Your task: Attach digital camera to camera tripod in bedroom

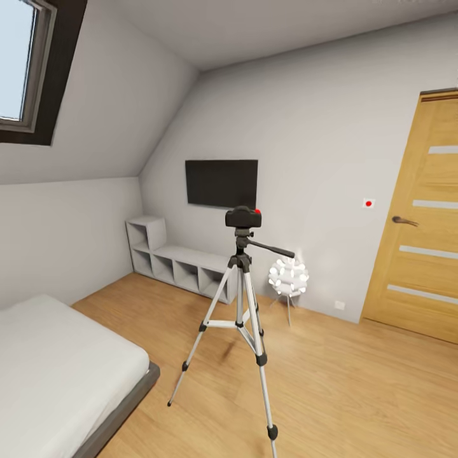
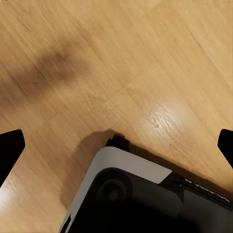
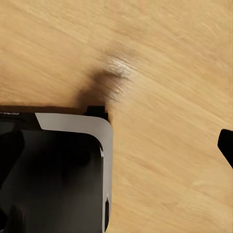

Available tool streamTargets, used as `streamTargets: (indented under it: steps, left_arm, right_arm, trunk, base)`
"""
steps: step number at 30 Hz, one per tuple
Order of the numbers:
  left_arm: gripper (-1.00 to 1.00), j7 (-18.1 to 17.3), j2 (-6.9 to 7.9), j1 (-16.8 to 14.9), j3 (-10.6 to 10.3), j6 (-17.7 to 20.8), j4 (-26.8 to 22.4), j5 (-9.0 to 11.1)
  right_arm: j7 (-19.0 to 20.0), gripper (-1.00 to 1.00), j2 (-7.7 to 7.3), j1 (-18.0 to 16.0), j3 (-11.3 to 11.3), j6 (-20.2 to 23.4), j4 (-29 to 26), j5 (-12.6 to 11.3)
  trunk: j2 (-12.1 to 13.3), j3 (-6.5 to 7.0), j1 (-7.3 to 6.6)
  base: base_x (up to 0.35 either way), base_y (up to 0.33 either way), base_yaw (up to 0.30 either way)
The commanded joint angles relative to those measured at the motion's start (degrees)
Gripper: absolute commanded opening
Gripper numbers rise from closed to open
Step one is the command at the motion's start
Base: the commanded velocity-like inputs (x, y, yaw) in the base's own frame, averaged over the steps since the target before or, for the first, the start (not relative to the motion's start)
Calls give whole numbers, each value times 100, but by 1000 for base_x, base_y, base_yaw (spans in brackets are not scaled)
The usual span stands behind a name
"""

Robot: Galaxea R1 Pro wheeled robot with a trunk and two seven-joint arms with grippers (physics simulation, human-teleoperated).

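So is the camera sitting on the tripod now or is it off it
On it. In the head view the digital camera sits upright on the pan head atop the camera tripod, whose three legs are spread on the wood floor.

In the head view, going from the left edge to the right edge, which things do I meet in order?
Skylight → bed → low shelf unit → tripod with the camera on top → white ball lamp → wooden door.

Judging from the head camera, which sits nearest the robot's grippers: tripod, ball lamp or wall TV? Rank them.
1. camera tripod, centre, on open floor.
2. white ball lamp, behind it, right.
3. wall TV, on the far wall.
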Motion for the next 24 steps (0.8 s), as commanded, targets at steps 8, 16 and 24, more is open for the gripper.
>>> streamTargets:
  steps: [8,16,24]
  left_arm:
    - [100,16,0,-4,-40,-16,-8,50]
    - [100,1,-11,-4,-37,-38,-11,35]
    - [100,-17,-36,48,-35,15,65,58]
  right_arm:
    - [25,100,-6,-7,52,6,2,-55]
    - [28,100,-9,-7,62,10,1,-43]
    - [40,100,-11,-8,66,17,1,-41]
  trunk:
    - [-8,21,2]
    - [-8,26,2]
    - [-8,27,2]
  base:
    - [0,0,0]
    - [0,0,0]
    - [0,0,0]
